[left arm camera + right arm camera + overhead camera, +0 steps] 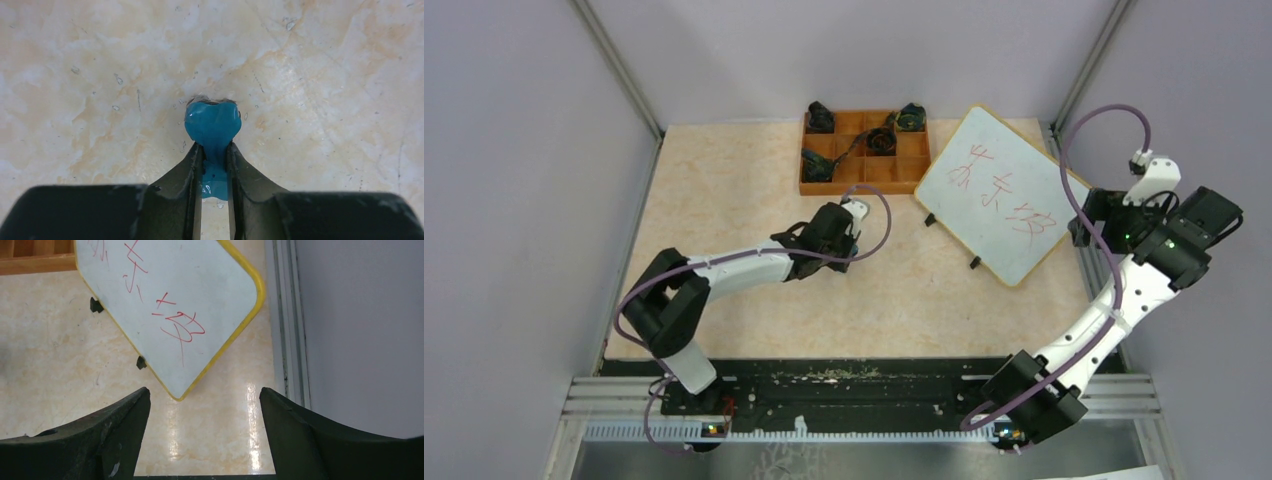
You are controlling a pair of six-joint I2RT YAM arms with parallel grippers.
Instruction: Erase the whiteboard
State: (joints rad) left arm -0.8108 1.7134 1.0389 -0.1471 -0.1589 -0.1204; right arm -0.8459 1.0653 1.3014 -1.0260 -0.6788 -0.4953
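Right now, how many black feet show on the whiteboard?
2 feet, both on the whiteboard's left edge in the top view: one by the tray, one lower down. More may be hidden underneath.

Robot lab test cell, plain grey walls point(524, 150), aluminium rails point(614, 402), marble-look tabletop point(724, 200)

1. The whiteboard point(999, 195) is white with a yellow frame, black feet and red handwritten marks.
2. The tabletop point(744, 200) is beige with tan marbling.
3. The compartment tray point(854, 186) is orange.
4. The lump point(212, 122) is glossy teal-blue.
5. The cables point(1110, 107) are purple.
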